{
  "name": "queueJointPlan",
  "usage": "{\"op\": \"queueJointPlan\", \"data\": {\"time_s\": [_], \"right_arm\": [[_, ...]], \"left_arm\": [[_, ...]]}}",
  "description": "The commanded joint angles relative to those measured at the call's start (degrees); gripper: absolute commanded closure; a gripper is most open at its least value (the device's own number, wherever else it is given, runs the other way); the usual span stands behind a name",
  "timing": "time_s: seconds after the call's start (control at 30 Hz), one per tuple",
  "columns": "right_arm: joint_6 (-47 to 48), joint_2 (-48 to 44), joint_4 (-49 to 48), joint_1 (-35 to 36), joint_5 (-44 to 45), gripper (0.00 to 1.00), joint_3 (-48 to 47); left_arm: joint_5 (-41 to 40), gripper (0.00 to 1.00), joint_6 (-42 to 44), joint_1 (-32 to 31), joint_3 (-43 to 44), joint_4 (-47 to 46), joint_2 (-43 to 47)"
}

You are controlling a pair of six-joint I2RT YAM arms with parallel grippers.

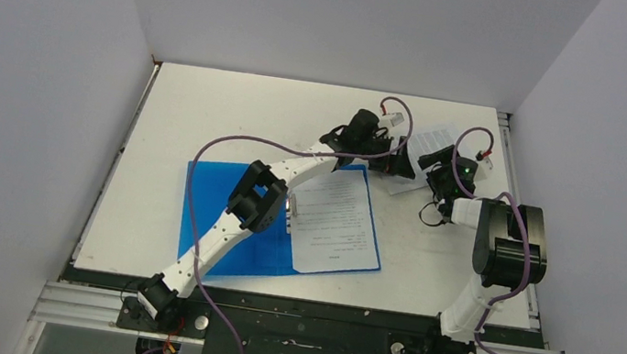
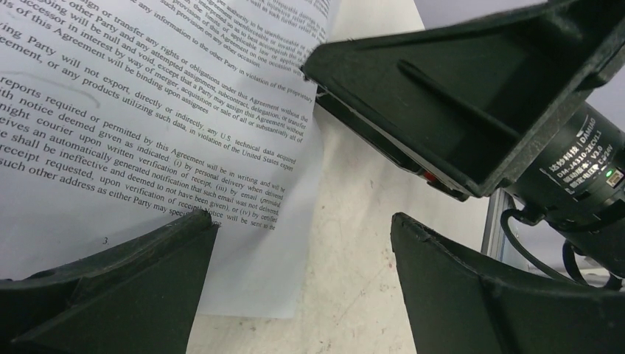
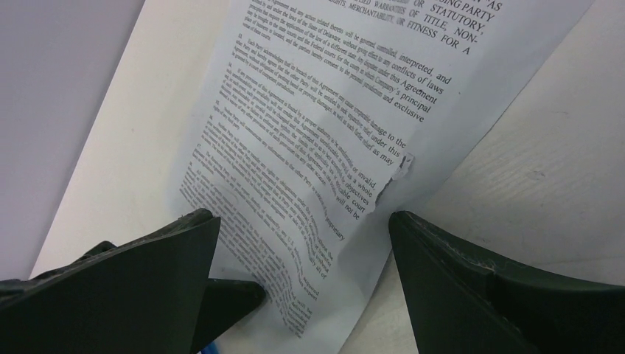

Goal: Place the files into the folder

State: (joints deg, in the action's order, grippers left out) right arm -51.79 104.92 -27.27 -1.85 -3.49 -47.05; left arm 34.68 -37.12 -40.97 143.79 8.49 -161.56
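- White table [image 1: 190, 104] between plain grey walls.
- Blue folder [image 1: 206, 190] lying open mid-table, with the first sheet [image 1: 336, 222] flat on its right half.
- Second sheet [image 1: 430, 143] loose just beyond the folder's far right corner, one edge torn.
- Left gripper [image 2: 302, 228] released, jaws wide over that sheet's corner, likely placed to pinch the edge.
- Right gripper [image 3: 304, 221] released, straddling the same sheet, grasping nothing; probably there for steadying.

The open folder [image 1: 209, 183] lies on the bench [image 1: 208, 107] left of centre toward the near edge, one sheet [image 1: 336, 222] lying in its right half, while the second sheet [image 1: 430, 143] lies on the bare bench behind and right of it, beneath the left hand [image 2: 304, 219] and right hand [image 3: 304, 214], side by side.
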Motion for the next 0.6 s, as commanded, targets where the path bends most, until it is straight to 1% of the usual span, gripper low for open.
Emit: {"op": "queueJointPlan", "data": {"time_s": [0.0,0.1,0.3,0.43,0.53,0.57], "right_arm": [[-1.1,1.8,5.2,-0.5,-1.6,0.09,4.0],[-0.6,-0.4,5.7,-1.0,-1.2,0.09,6.3],[0.8,-6.4,7.8,-1.4,-1.1,0.06,10.3],[1.4,-9.8,7.9,-1.5,-1.5,0.0,13.7],[2.2,-12.1,8.5,-1.9,-1.8,0.09,15.8],[2.6,-12.9,8.7,-2.0,-2.1,0.11,16.4]], "left_arm": [[2.2,0.11,2.4,-2.6,-1.2,6.0,2.7],[2.9,0.12,2.4,-3.8,-2.6,6.0,4.0],[5.2,0.14,1.8,-6.6,-9.5,2.5,8.1],[6.2,0.15,1.4,-8.6,-14.7,-1.2,10.6],[7.4,0.16,-0.7,-9.3,-19.4,-5.6,12.5],[7.8,0.16,-1.8,-9.5,-22.2,-7.3,13.4]]}}
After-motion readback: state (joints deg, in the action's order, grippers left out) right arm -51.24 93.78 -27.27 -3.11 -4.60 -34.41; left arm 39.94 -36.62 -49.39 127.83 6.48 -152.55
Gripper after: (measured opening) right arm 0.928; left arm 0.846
